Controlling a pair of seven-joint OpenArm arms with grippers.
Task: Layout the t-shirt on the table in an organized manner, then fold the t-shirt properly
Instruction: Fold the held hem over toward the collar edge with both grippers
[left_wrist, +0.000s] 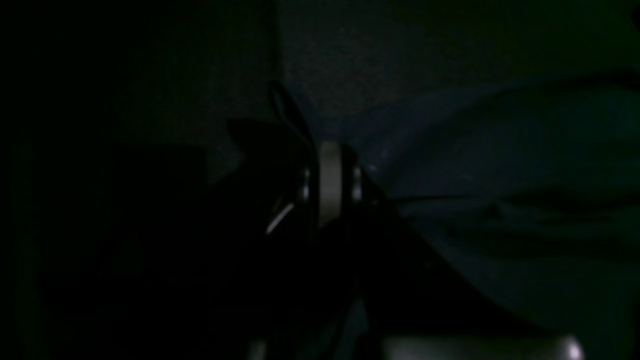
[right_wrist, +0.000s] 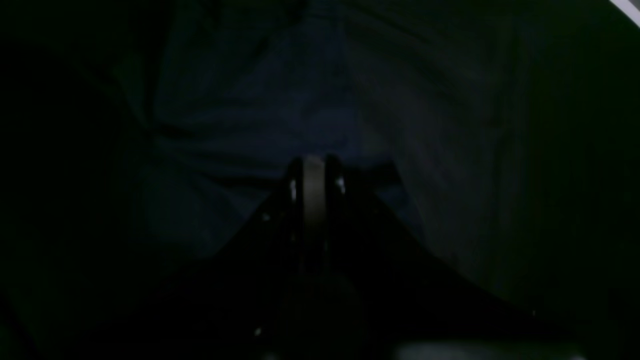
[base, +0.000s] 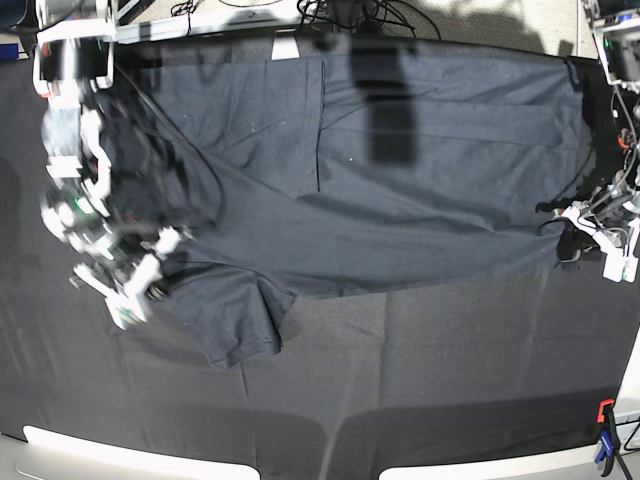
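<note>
Because the t-shirt (base: 400, 200) is soft and floppy, I pinch its side edge with my left claw (base: 572, 222), while my right claw (base: 160, 262) is shut and empty.

wrist views nearly black, t-shirt (base: 400, 160) collar perhaps hidden under folds

Charcoal-grey t-shirt (base: 380, 170) (plain, unpatterned) on the black table (base: 450, 370).

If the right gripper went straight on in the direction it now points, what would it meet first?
Most likely the t-shirt itself. In the right wrist view, the right gripper has its jaws shut, and wrinkled dark fabric fills the view just beyond the tips. The picture is very dark, so depth is uncertain.
</note>
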